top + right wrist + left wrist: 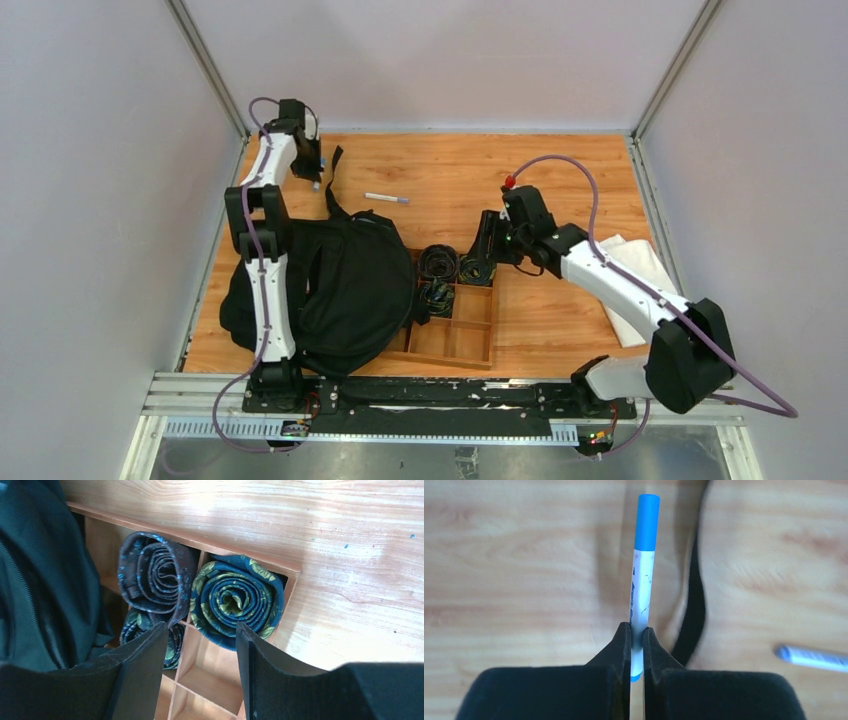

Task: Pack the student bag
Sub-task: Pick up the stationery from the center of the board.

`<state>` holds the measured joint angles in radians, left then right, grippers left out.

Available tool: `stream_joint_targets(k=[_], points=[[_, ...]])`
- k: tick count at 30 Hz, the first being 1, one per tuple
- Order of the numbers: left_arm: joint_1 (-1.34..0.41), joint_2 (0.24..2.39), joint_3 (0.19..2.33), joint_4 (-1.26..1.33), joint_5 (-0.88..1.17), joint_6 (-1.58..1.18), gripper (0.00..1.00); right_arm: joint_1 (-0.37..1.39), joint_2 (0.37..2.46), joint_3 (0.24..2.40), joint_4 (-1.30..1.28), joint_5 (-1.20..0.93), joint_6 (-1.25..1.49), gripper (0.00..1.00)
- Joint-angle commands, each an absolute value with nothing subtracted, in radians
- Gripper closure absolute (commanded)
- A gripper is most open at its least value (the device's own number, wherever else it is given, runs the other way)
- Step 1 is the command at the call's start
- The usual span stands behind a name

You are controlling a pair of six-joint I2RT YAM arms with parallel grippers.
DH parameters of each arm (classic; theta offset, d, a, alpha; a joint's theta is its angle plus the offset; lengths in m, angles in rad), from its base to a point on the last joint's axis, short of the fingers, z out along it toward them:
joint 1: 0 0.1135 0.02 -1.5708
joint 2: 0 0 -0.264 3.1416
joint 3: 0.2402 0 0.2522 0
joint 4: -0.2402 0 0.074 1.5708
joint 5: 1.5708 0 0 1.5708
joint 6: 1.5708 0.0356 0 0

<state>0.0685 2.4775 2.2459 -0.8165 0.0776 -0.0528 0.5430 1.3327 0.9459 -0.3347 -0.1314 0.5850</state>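
Note:
The student bag [345, 290], a floppy black backpack, lies on the wooden table's left side beside the left arm; one of its straps [696, 600] runs across the left wrist view. My left gripper [636, 630] is at the far left of the table [316, 175], shut on a white marker with a blue cap [643, 565]. My right gripper [200, 630] stands open over the wooden tray [470, 340], nothing between its fingers, just above a rolled blue and gold tie [237, 597]. The bag's fabric [40, 580] shows at the left of the right wrist view.
A second marker [386, 198] lies on the table behind the bag, also seen in the left wrist view [814, 657]. A rolled brown dotted tie [152, 570] and a third roll [135, 625] fill tray compartments. A white cloth [640, 270] lies under the right arm.

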Motion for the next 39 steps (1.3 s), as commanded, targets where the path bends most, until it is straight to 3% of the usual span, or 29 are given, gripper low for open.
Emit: stream_joint_targets(k=[1, 8, 12, 17, 21, 29, 39], points=[[0.036, 2.224, 2.16, -0.845, 0.104, -0.075, 1.0, 0.53, 1.245, 0.964, -0.368, -0.129, 0.598, 0.43], [-0.1, 1.898, 1.974, -0.845, 0.232, -0.097, 1.0, 0.527, 1.123, 1.005, -0.416, -0.044, 0.552, 0.39], [-0.279, 1.759, 1.862, -0.83, 0.371, -0.149, 1.0, 0.498, 1.052, 1.053, -0.414, -0.091, 0.56, 0.33], [-0.511, 1.638, 1.699, -0.663, 0.437, -0.292, 1.0, 0.462, 0.989, 1.07, -0.319, -0.213, 0.675, 0.32], [-0.611, 1.571, 1.575, -0.486, 0.474, -0.442, 1.0, 0.462, 0.92, 1.019, -0.223, -0.191, 0.785, 0.32], [-0.677, 1.503, 1.446, -0.394, 0.469, -0.526, 1.0, 0.464, 0.945, 0.979, -0.166, -0.178, 0.916, 0.33], [-0.687, 1.482, 1.406, -0.407, 0.454, -0.524, 1.0, 0.497, 1.125, 1.011, -0.05, -0.218, 0.972, 0.36]])
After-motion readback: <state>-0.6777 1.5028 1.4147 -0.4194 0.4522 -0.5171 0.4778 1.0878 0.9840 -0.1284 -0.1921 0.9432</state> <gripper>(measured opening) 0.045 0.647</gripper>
